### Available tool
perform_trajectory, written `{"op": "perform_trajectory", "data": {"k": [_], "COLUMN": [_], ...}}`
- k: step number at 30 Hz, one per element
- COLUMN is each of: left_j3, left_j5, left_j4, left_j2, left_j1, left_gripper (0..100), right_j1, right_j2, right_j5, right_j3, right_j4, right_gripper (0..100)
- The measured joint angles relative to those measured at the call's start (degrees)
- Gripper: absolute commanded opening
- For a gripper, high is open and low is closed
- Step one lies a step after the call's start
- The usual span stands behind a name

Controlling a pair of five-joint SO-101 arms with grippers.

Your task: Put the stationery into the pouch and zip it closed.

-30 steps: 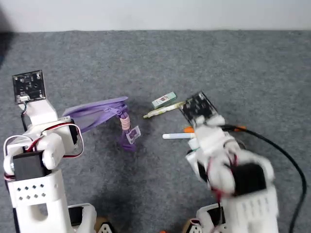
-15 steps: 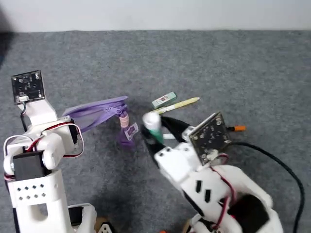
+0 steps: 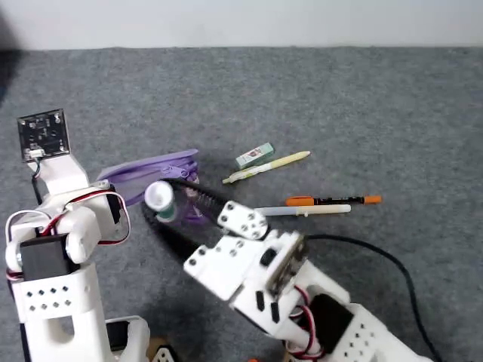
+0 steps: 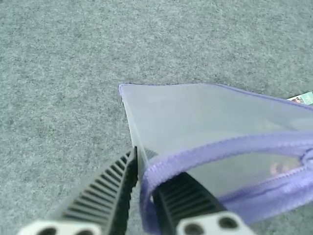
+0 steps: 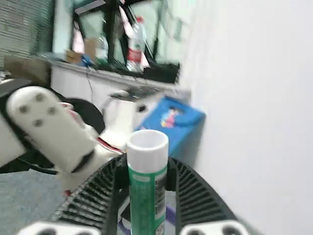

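The grey counter (image 3: 377,98) is carrying the purple pouch (image 3: 139,177), which is lying left of centre. The left gripper (image 4: 144,169) is clamping the pouch's corner edge. The right gripper (image 5: 146,171) is squeezing a green glue stick (image 5: 146,191) upright, hovering over the pouch's near edge. A yellow pen (image 3: 268,167), an orange pen (image 3: 332,200), a white pen (image 3: 302,210) and a small eraser (image 3: 254,156) are lying to the pouch's right

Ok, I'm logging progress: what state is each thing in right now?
Purple see-through zip pouch: held by one edge, zip apparently open.
Green glue stick, white cap: capped, gripped, off the table.
Left gripper: shut on pouch.
Right gripper: shut on glue stick.
Yellow pen, black-and-orange pen, white pen, small green box: lying outside pouch.
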Motion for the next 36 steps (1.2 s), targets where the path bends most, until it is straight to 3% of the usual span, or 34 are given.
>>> {"op": "perform_trajectory", "data": {"k": [9, 24, 36], "left_j3": [0.0, 0.0, 0.0], "left_j5": [0.0, 0.3, 0.5], "left_j4": [0.0, 0.0, -0.3], "left_j2": [0.0, 0.1, 1.0], "left_j1": [0.0, -0.2, -0.3], "left_gripper": [1, 1, 1], "right_j1": [-0.9, 1.8, 4.0], "right_j2": [12.8, 33.8, 39.8], "right_j5": [3.1, 3.2, 3.1], "right_j3": [2.2, 2.1, 0.8], "right_j4": [-21.0, -42.2, -45.4], "right_gripper": [0.8, 0.8, 0.9]}}
